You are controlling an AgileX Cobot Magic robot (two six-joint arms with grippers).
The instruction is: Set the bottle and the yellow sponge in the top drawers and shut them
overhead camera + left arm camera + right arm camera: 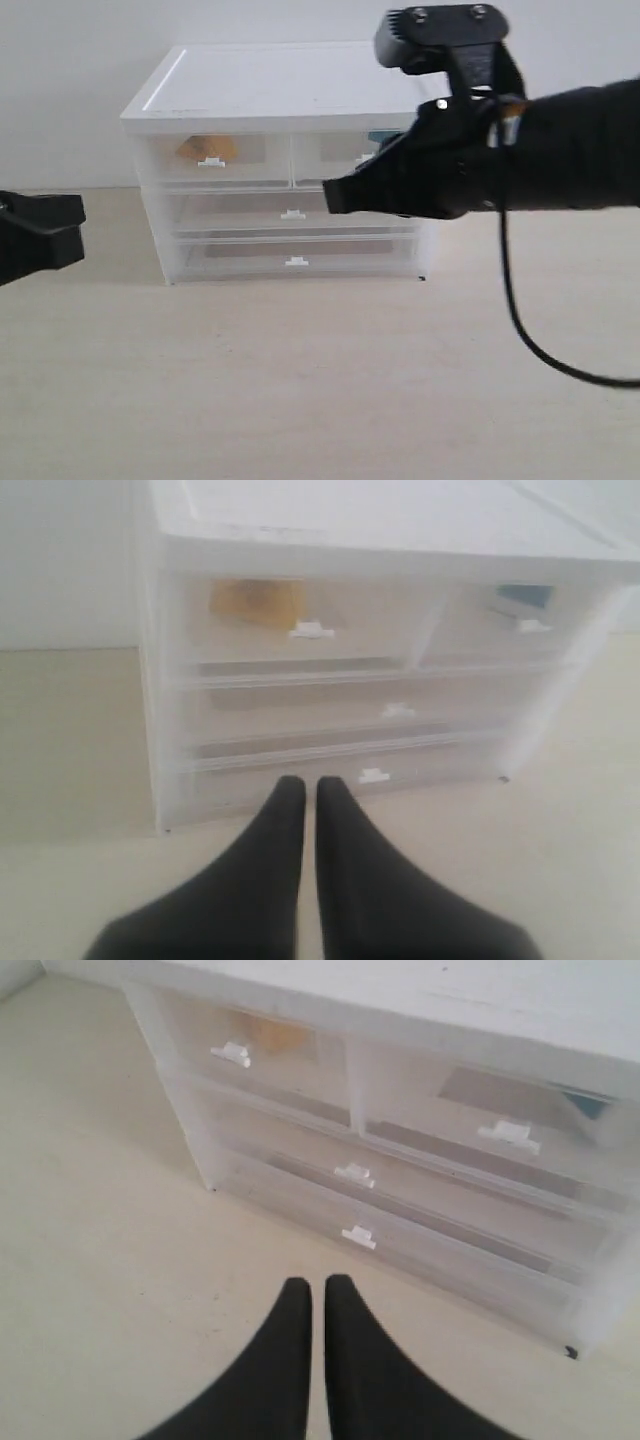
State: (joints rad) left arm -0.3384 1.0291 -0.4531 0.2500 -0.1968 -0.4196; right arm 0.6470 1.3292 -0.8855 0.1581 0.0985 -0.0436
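Note:
The yellow sponge (207,148) (255,602) (281,1036) shows dimly through the front of the left top drawer (250,162) (350,630) (200,1030). Of the bottle only a teal patch (380,137) (525,595) (590,1106) shows, inside the right top drawer (325,157) (470,630) (420,1090). Both top drawers sit flush with the cabinet front. My right gripper (332,197) (313,1285) is shut and holds nothing; it hovers in front of the cabinet and hides part of the right drawer. My left gripper (78,225) (303,785) is shut and empty, raised at the left, apart from the cabinet.
The white-topped cabinet (280,80) stands against the back wall on a pale table (300,380). Two full-width drawers (292,214) (296,262) below the top pair are pushed in. A black cable (520,320) hangs from the right arm.

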